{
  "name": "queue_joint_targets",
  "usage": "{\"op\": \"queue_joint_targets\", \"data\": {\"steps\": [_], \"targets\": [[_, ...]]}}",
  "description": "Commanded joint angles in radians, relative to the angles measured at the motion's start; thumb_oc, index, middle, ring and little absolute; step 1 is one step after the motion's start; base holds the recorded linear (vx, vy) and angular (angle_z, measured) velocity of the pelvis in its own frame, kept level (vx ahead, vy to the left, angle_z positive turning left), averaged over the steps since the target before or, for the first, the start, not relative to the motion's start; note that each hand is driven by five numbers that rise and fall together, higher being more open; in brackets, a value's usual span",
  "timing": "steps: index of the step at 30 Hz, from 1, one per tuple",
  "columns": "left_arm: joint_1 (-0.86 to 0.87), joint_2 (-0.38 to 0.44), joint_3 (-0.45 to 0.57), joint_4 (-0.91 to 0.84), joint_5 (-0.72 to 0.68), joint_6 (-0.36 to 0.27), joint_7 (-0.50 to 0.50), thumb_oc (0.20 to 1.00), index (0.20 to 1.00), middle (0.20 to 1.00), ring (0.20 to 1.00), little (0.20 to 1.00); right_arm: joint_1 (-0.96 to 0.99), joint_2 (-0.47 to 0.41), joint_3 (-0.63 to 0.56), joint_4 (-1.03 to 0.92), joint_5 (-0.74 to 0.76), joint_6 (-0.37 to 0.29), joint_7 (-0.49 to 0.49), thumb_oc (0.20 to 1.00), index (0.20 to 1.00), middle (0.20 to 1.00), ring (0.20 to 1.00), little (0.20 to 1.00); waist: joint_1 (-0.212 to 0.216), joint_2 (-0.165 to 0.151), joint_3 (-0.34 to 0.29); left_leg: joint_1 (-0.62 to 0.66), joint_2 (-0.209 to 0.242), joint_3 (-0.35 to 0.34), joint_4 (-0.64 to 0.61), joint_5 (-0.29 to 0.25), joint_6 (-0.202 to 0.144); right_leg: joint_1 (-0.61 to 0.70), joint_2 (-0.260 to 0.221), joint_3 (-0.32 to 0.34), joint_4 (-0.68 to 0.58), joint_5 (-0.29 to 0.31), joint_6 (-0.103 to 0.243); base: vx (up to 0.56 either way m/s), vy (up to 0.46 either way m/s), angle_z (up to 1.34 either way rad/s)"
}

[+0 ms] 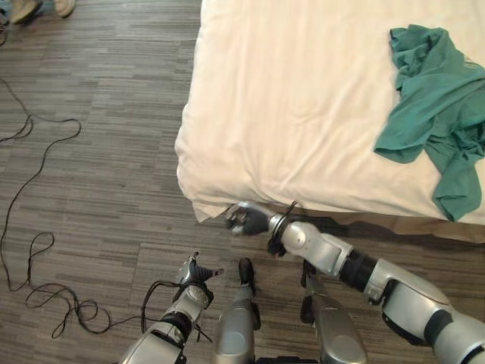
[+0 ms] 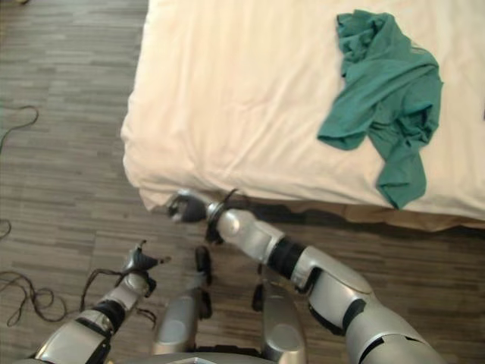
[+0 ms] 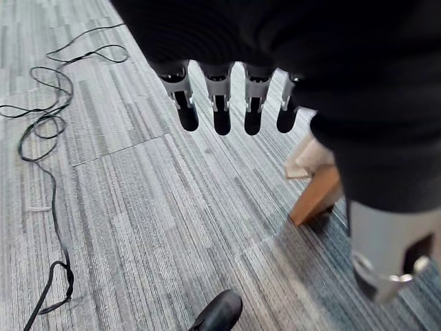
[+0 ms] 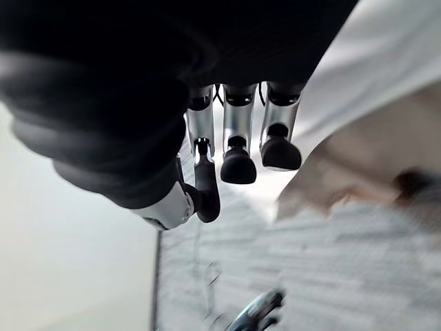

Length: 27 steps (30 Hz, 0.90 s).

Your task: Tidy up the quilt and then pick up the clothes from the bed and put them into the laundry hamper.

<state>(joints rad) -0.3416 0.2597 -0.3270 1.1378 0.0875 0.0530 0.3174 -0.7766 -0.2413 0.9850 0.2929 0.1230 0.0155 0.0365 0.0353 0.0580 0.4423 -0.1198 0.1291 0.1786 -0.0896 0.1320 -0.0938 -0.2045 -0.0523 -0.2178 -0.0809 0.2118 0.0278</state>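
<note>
The bed (image 1: 318, 114) is the largest thing here, covered by a cream quilt (image 1: 288, 98) that lies fairly smooth, with its near left corner hanging over the bed's edge toward the wood floor (image 1: 98, 152). A green garment (image 1: 439, 106) lies crumpled on the quilt, one end trailing to the near edge. It is the only clothing seen, and neither hand touches it.

The right hand (image 1: 246, 221) is stretched out low at the bed's near left corner, just under the overhanging quilt; in its wrist view the fingers (image 4: 238, 165) are curled, nearly closed, grasping nothing, with the quilt just beside them. The left hand (image 1: 198, 273) hovers over the floor, well apart from the bed, its fingers (image 3: 220, 114) straight and empty.

A person's shoes (image 1: 34, 7) stand on the floor at the far left.
</note>
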Motion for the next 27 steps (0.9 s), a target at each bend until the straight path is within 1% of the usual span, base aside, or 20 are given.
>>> {"op": "queue_joint_targets", "data": {"steps": [1,2,3,4,6,8,10,11,12,14,16,18,19,20,21,22,24,25,26,27], "targets": [[-0.005,0.040,-0.050,0.054,-0.013,0.013,0.014,1.000,1.000,1.000,1.000,1.000,-0.083,0.057,-0.130,-0.050,0.091,-0.125,-0.072,0.200,0.200,0.200,0.200,0.200,0.001,-0.065,-0.014,0.004,0.009,0.005,0.002,-0.088,-0.026,0.022,-0.113,0.044,0.040,-0.189,0.134,0.02,0.025,-0.05],[0.001,0.039,-0.033,0.045,-0.019,0.011,0.015,1.000,1.000,1.000,1.000,1.000,-0.106,-0.034,-0.219,-0.128,0.066,-0.153,-0.136,0.200,0.200,0.200,0.200,0.200,-0.015,-0.068,-0.007,0.010,0.009,0.017,0.002,-0.093,-0.023,0.015,-0.111,0.054,0.046,-0.189,0.137,0.00,0.016,-0.16],[0.000,0.038,-0.034,0.045,-0.019,0.011,0.015,1.000,1.000,1.000,1.000,1.000,-0.106,-0.035,-0.219,-0.129,0.066,-0.152,-0.136,0.200,0.200,0.200,0.200,0.200,-0.014,-0.068,-0.009,0.007,0.009,0.018,0.002,-0.091,-0.023,0.011,-0.111,0.055,0.046,-0.187,0.136,-0.01,0.023,-0.26],[0.004,0.029,-0.029,0.033,-0.025,0.004,0.012,1.000,1.000,1.000,1.000,1.000,-0.111,-0.106,-0.306,-0.132,0.039,-0.160,-0.203,0.200,0.200,0.200,0.200,0.200,-0.027,-0.067,0.005,0.013,0.008,0.031,0.002,-0.095,-0.018,-0.002,-0.110,0.066,0.057,-0.188,0.138,-0.03,0.016,-0.31],[0.000,0.019,-0.029,0.027,-0.037,-0.002,0.012,1.000,1.000,1.000,1.000,1.000,-0.114,-0.160,-0.372,-0.070,0.002,-0.151,-0.267,0.200,0.200,0.200,0.200,0.200,-0.037,-0.067,0.022,0.008,0.006,0.041,0.012,-0.099,-0.012,-0.016,-0.110,0.076,0.070,-0.189,0.136,-0.05,0.011,-0.39],[-0.002,0.009,-0.032,0.020,-0.039,-0.005,0.012,1.000,1.000,1.000,1.000,1.000,-0.093,-0.187,-0.432,0.026,-0.020,-0.129,-0.324,0.200,0.200,0.200,0.200,0.200,-0.045,-0.067,0.041,-0.009,0.005,0.048,0.051,-0.115,-0.006,-0.028,-0.112,0.085,0.087,-0.193,0.133,-0.05,0.013,-0.25],[-0.007,0.001,-0.039,0.016,-0.037,-0.006,0.010,1.000,1.000,1.000,1.000,1.000,-0.061,-0.183,-0.475,0.173,0.001,-0.105,-0.357,0.200,0.200,0.200,0.200,0.200,-0.051,-0.069,0.051,-0.030,0.005,0.053,0.089,-0.129,-0.004,-0.040,-0.115,0.094,0.098,-0.191,0.130,-0.04,0.011,-0.15],[-0.007,0.001,-0.039,0.016,-0.037,-0.006,0.010,1.000,1.000,1.000,1.000,1.000,-0.061,-0.183,-0.475,0.173,0.001,-0.105,-0.357,0.200,0.200,0.200,0.200,0.200,-0.051,-0.069,0.050,-0.031,0.005,0.053,0.089,-0.128,-0.004,-0.041,-0.115,0.094,0.098,-0.191,0.130,-0.03,0.026,-0.21],[-0.009,-0.006,-0.041,0.013,-0.035,-0.004,0.006,1.000,1.000,1.000,1.000,1.000,-0.008,-0.167,-0.525,0.329,0.030,-0.077,-0.382,0.200,0.200,0.200,0.200,0.200,-0.058,-0.067,0.059,-0.039,0.006,0.059,0.123,-0.148,-0.003,-0.041,-0.116,0.100,0.105,-0.194,0.129,-0.01,0.033,-0.17],[-0.007,-0.010,-0.033,0.011,-0.035,-0.005,0.000,1.000,1.000,1.000,1.000,1.000,0.077,-0.156,-0.575,0.458,0.043,-0.053,-0.379,0.200,0.200,0.200,0.200,0.200,-0.069,-0.068,0.056,-0.046,0.007,0.065,0.151,-0.167,-0.001,-0.040,-0.117,0.105,0.107,-0.196,0.129,0.00,0.046,-0.13],[0.000,-0.013,-0.017,0.010,-0.042,-0.001,-0.008,1.000,1.000,1.000,1.000,1.000,0.190,-0.149,-0.617,0.526,0.024,-0.034,-0.371,0.200,0.200,0.200,0.200,0.200,-0.084,-0.072,0.047,-0.046,0.006,0.071,0.170,-0.184,0.001,-0.037,-0.118,0.111,0.110,-0.199,0.130,0.04,0.054,-0.16],[0.010,-0.007,0.008,0.011,-0.048,0.005,-0.013,1.000,1.000,1.000,1.000,1.000,0.334,-0.151,-0.692,0.574,0.025,-0.023,-0.359,0.200,0.200,0.200,0.200,0.200,-0.107,-0.081,0.032,-0.039,0.006,0.078,0.186,-0.205,0.005,-0.028,-0.121,0.117,0.111,-0.204,0.132,0.05,0.050,-0.08],[0.011,-0.007,0.008,0.011,-0.048,0.005,-0.013,1.000,1.000,1.000,1.000,1.000,0.334,-0.151,-0.693,0.573,0.025,-0.023,-0.359,0.200,0.200,0.200,0.200,0.200,-0.107,-0.082,0.029,-0.042,0.005,0.078,0.184,-0.202,0.005,-0.032,-0.122,0.117,0.110,-0.202,0.132,0.07,0.035,0.03],[0.016,-0.004,0.015,0.011,-0.041,0.008,-0.016,1.000,1.000,1.000,1.000,1.000,0.413,-0.149,-0.743,0.605,0.039,-0.018,-0.350,0.200,0.200,0.200,0.200,0.200,-0.123,-0.090,0.019,-0.033,0.004,0.081,0.191,-0.213,0.007,-0.023,-0.122,0.120,0.114,-0.209,0.134,0.06,0.027,0.03],[0.020,-0.001,0.016,0.012,-0.038,0.010,-0.018,1.000,1.000,1.000,1.000,1.000,0.466,-0.143,-0.767,0.611,0.046,-0.019,-0.345,0.200,0.200,0.200,0.200,0.200,-0.131,-0.096,0.008,-0.031,0.002,0.084,0.190,-0.216,0.009,-0.022,-0.124,0.123,0.114,-0.208,0.135,0.17,0.060,0.07],[0.026,0.012,0.003,0.016,0.005,0.016,-0.032,1.000,1.000,1.000,1.000,1.000,0.592,-0.125,-0.837,0.666,0.068,-0.019,-0.329,0.200,0.200,0.200,0.200,0.200,-0.169,-0.107,-0.024,0.007,-0.003,0.097,0.174,-0.227,0.012,-0.001,-0.124,0.131,0.118,-0.218,0.140,0.17,0.053,0.03],[0.040,0.027,-0.005,0.023,0.041,0.021,-0.041,1.000,1.000,1.000,1.000,1.000,0.675,-0.109,-0.872,0.714,0.052,-0.008,-0.324,0.200,0.200,0.200,0.200,0.200,-0.203,-0.112,-0.054,0.064,-0.001,0.130,0.140,-0.225,0.014,0.005,-0.114,0.144,0.140,-0.223,0.145,0.18,0.074,-0.15],[0.047,0.038,-0.001,0.029,0.042,0.019,-0.042,1.000,1.000,1.000,1.000,1.000,0.694,-0.098,-0.877,0.734,0.038,-0.009,-0.318,0.401,0.401,0.401,0.401,0.401,-0.208,-0.113,-0.057,0.099,0.007,0.170,0.123,-0.228,0.015,-0.007,-0.113,0.114,0.173,-0.219,0.148,0.10,0.090,-0.39],[0.057,0.046,0.004,0.033,0.045,0.020,-0.043,1.000,1.000,1.000,1.000,1.000,0.705,-0.094,-0.877,0.753,0.028,-0.007,-0.314,1.000,1.000,1.000,1.000,1.000,-0.201,-0.113,-0.058,0.129,0.024,0.221,0.111,-0.232,0.011,-0.017,-0.135,0.018,0.207,-0.220,0.146,0.11,0.085,-0.92],[0.071,0.052,0.011,0.042,0.047,0.022,-0.047,1.000,1.000,1.000,1.000,1.000,0.707,-0.086,-0.864,0.778,0.006,0.000,-0.304,1.000,1.000,1.000,1.000,1.000,-0.186,-0.103,-0.071,0.168,0.045,0.281,0.102,-0.243,0.001,-0.005,-0.171,-0.137,0.250,-0.248,0.145,0.08,0.045,-1.37]]}}
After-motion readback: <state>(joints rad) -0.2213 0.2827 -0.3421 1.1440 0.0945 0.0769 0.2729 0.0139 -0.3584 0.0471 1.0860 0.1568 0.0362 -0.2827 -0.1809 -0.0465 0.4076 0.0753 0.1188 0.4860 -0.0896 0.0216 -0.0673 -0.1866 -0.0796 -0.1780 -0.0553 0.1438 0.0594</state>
